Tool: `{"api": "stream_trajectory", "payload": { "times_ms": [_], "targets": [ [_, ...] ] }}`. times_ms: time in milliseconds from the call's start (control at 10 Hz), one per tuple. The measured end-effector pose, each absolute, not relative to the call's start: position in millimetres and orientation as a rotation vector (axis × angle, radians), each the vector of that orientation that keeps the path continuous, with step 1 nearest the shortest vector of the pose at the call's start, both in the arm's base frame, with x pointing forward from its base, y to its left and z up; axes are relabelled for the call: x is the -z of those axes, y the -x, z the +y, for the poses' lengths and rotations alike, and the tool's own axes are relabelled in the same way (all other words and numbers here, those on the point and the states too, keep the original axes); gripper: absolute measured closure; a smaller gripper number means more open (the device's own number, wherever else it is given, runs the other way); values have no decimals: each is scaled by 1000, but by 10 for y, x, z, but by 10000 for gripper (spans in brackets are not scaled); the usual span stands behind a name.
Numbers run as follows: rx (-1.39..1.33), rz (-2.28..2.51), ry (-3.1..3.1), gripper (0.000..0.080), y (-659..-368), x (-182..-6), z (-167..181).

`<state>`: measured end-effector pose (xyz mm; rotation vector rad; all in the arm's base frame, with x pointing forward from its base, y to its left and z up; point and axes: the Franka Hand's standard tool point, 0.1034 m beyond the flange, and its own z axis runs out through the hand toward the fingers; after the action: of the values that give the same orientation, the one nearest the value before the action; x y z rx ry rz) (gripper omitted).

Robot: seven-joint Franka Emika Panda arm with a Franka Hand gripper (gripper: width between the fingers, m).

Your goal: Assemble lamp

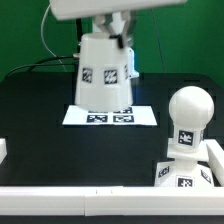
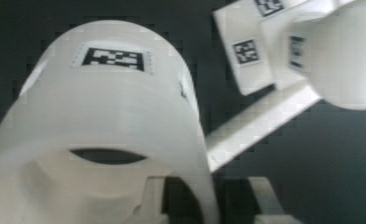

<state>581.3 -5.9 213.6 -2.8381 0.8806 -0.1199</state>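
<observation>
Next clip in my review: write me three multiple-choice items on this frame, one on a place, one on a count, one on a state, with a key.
1. Where is the bulb?
A. screwed upright into the base, at the exterior view's right
B. lying on the marker board
C. inside the shade

2. How many lamp pieces show?
A. one
B. two
C. three

3. The shade is:
A. fitted over the bulb
B. held off the table under the hand
C. tipped over on the table

Key: 1 A, the bulb stands on the base; 2 C, base, bulb and shade; 3 B, its rim hangs above the marker board, apart from the bulb.
</observation>
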Motion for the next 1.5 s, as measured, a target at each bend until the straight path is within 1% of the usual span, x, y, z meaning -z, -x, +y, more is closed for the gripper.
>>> {"api": "stream_trajectory", "payload": {
  "times_ms": [200, 300, 400, 500, 600, 1000, 1200, 1300, 1500],
  "targets": [
    [196, 954, 2762, 757, -6033, -2530, 287],
    [229, 979, 2777, 757, -6147, -2634, 442],
    [248, 1030, 2776, 757, -6256, -2651, 585],
    [249, 1072, 2769, 757, -6374, -2633, 764],
    [220, 1065, 2783, 757, -6416, -2595, 841],
    [232, 1068, 2780, 757, -6421, -2566, 838],
    [246, 1076, 2778, 757, -6419, -2388, 1044],
    [251, 1068, 2787, 757, -6427, -2292, 1092],
    [213, 1081, 2825, 757, -6390, -1984, 1046]
  ]
}}
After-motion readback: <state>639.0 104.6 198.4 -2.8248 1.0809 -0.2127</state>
